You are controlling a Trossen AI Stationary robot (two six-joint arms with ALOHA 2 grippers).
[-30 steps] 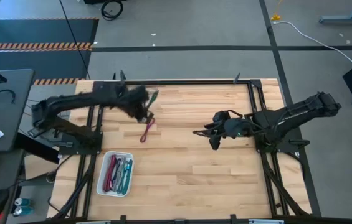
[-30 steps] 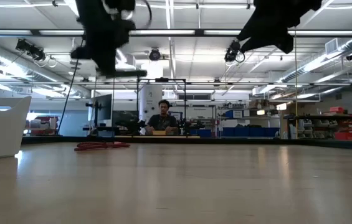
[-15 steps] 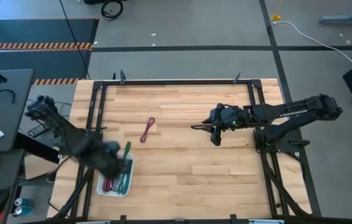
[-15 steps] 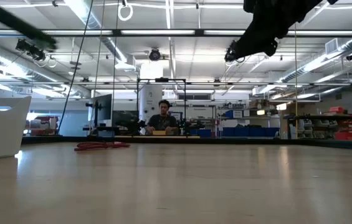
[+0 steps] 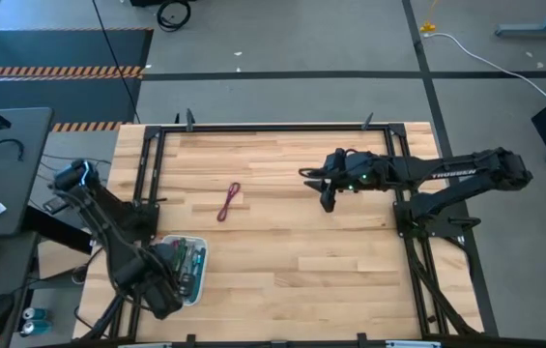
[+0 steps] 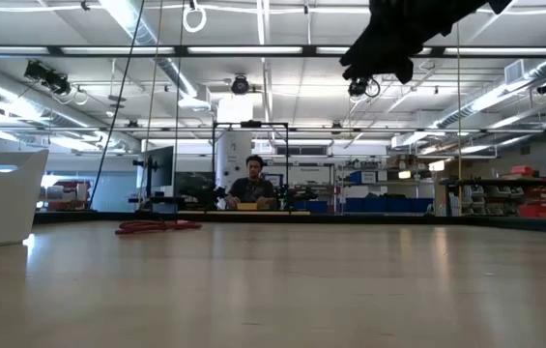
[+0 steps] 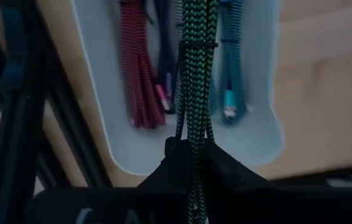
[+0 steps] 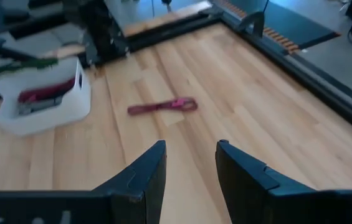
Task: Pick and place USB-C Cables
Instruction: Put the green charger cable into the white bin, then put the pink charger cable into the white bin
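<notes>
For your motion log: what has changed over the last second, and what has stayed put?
The left end effector carried the green cable from the far side to above the white tray. The right end effector edged farther away, open. The magenta cable stayed put.

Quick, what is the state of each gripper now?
Left gripper: closed on the green cable, above the white tray.
Right gripper: open, holding nothing, above the table.

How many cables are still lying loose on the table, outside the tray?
1: the magenta cable mid-table, left of the right gripper. The green cable hangs in the left gripper over the tray.
</notes>
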